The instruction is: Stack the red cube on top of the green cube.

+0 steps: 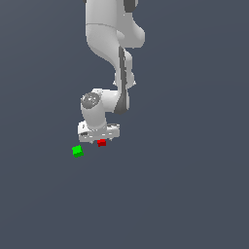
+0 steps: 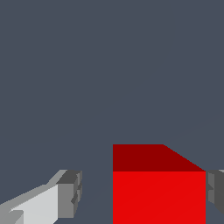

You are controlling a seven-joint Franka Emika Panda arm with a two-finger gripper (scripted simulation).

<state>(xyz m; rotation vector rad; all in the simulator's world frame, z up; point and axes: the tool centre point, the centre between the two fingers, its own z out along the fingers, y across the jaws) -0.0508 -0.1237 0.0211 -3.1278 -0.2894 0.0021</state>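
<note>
While the end effector point(image 1: 100, 140) stands released around one red cube point(image 1: 101, 143), one green cube point(image 1: 77, 151) sits nearby.

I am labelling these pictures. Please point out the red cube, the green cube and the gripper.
red cube point(image 2: 159, 197): wrist view, its bright near face.
green cube point(image 1: 77, 151): exterior view, middle of its visible surface.
gripper point(image 2: 143, 193): wrist view, midway between its fingertips; jaws open around the red cube.

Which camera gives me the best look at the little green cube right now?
The exterior view. There the small bright green cube sits in the open on the grey floor, toward the exterior view's left of the small red cube under the gripper. The wrist view shows no green cube, only the red one between the fingers.
</note>
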